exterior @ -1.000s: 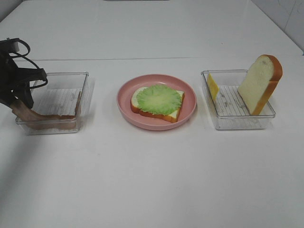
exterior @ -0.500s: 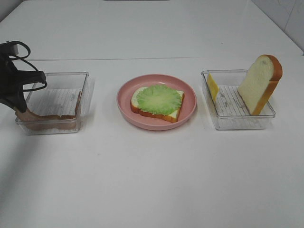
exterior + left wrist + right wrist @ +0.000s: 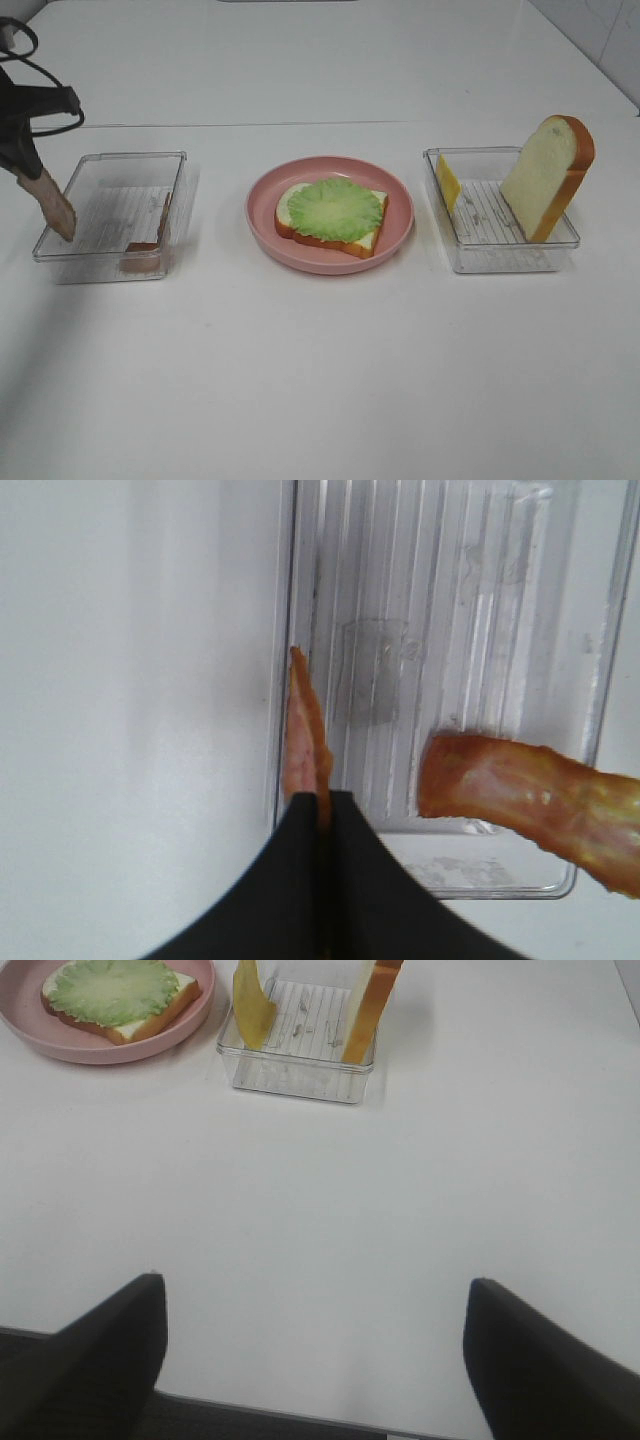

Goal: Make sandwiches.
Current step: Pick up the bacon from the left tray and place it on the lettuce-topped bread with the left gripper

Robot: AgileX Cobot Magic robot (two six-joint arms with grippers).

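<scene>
Gripping a thin brown bacon strip (image 3: 52, 205) by its upper end, the left gripper (image 3: 24, 170) sits at the far left edge of the overhead frame, its jaws pressed tight on the strip. The strip hangs by the left wall of a clear plastic rectangular tray (image 3: 135, 156); contact cannot be told.

The left wrist view alone shows the pinch (image 3: 322, 805) close up, with the strip (image 3: 305, 730) edge-on. It also shows a pale rectangular patch (image 3: 372, 685) on the ribbed tray floor, its print unreadable. A second bacon strip (image 3: 530, 800) lies in that tray.

Frame centre: a round pink plate (image 3: 262, 225) holds a white bread slice (image 3: 320, 243) under a green lettuce leaf (image 3: 335, 208).

Right of frame: a second clear tray (image 3: 500, 258) holds a yellow cheese square (image 3: 448, 182) and an upright bread slice (image 3: 545, 175).

The right gripper (image 3: 312, 1285) shows only in its own wrist view, spread wide and holding nothing.
</scene>
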